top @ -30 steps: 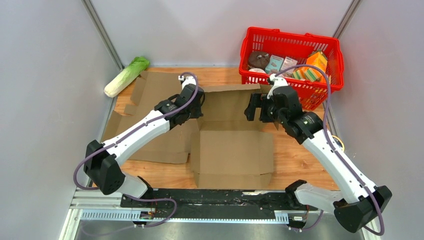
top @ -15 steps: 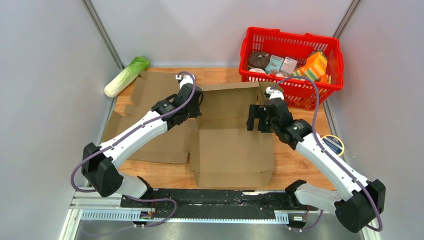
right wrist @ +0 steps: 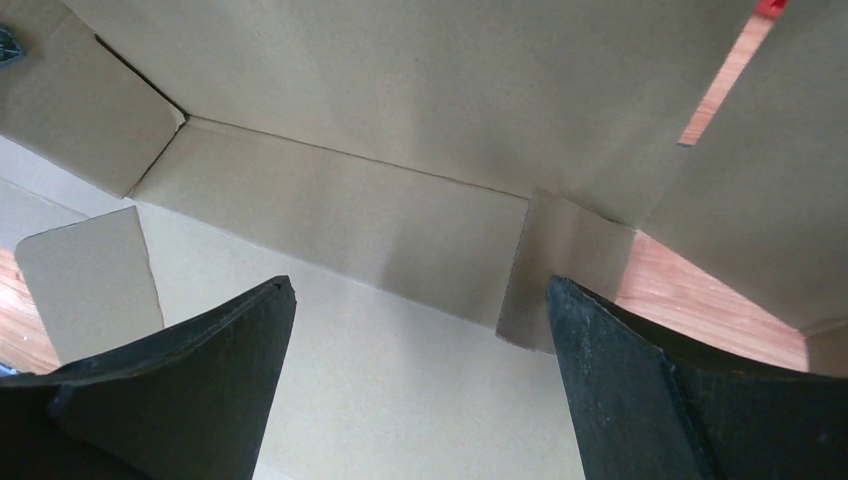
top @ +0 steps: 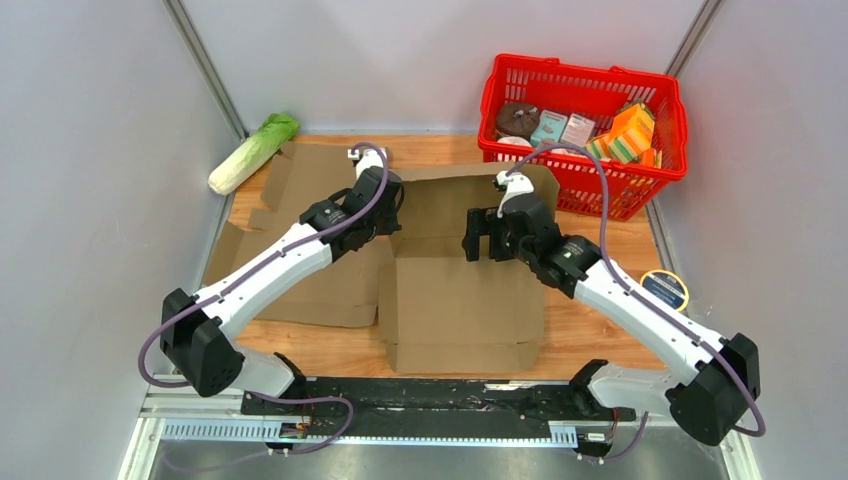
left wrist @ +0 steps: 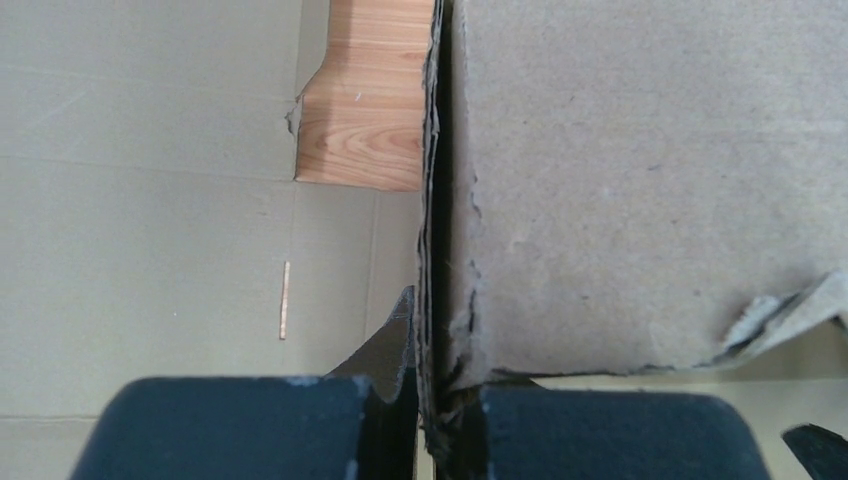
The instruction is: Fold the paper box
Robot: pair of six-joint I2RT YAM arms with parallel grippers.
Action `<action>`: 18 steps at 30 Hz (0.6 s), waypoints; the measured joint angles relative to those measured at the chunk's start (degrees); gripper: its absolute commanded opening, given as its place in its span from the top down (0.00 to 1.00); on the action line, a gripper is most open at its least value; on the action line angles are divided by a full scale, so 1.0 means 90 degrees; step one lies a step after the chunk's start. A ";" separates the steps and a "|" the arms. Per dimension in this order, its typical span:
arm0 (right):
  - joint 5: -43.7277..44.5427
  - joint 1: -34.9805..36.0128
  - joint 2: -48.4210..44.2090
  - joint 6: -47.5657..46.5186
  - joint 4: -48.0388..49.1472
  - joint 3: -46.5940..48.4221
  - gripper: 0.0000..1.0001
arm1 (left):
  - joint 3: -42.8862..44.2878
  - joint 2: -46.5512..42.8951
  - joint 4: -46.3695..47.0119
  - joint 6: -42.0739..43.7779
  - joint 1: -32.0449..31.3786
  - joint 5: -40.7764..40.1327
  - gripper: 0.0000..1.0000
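Your left tool (top: 392,205) is pinched shut on the raised left edge of the paper box (top: 460,290). In the left wrist view the frayed cardboard edge (left wrist: 440,250) runs straight down between the two closed fingers (left wrist: 250,425). Your right tool (top: 478,235) stands spread as wide as it goes with nothing in it. Its fingers (right wrist: 200,370) hang over the box's inner floor, pointing at the fold below the back panel (right wrist: 400,90).

The box sits on the tabletop (top: 590,320) just left of and nearer to you than the red basket (top: 585,70). Its back panel stands up close to the basket's near left corner. Both tools work on the basket's left, the right one closer to it. A flat cardboard sheet (top: 300,190) lies farther left of the basket, partly under the left arm. A cabbage (top: 255,150) lies farthest left, by the wall. A tape roll (top: 665,290) rests on the near side of the basket.
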 measured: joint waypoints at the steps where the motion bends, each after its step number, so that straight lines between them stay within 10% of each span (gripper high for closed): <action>1: -0.0010 0.0000 -0.0022 -0.0053 -0.0095 0.0068 0.00 | 0.0000 -0.0010 0.0000 0.0000 0.0000 -0.0029 1.00; 10: 0.0189 -0.0262 -0.2091 -0.0493 -0.1175 0.0925 0.00 | -0.0002 -0.0155 0.0017 0.0192 0.0049 -0.0056 1.00; 18: -0.0546 -0.3376 -0.2688 -0.0459 -0.1263 0.1362 0.00 | -0.0102 -0.0372 0.0056 0.0636 0.0772 0.1263 1.00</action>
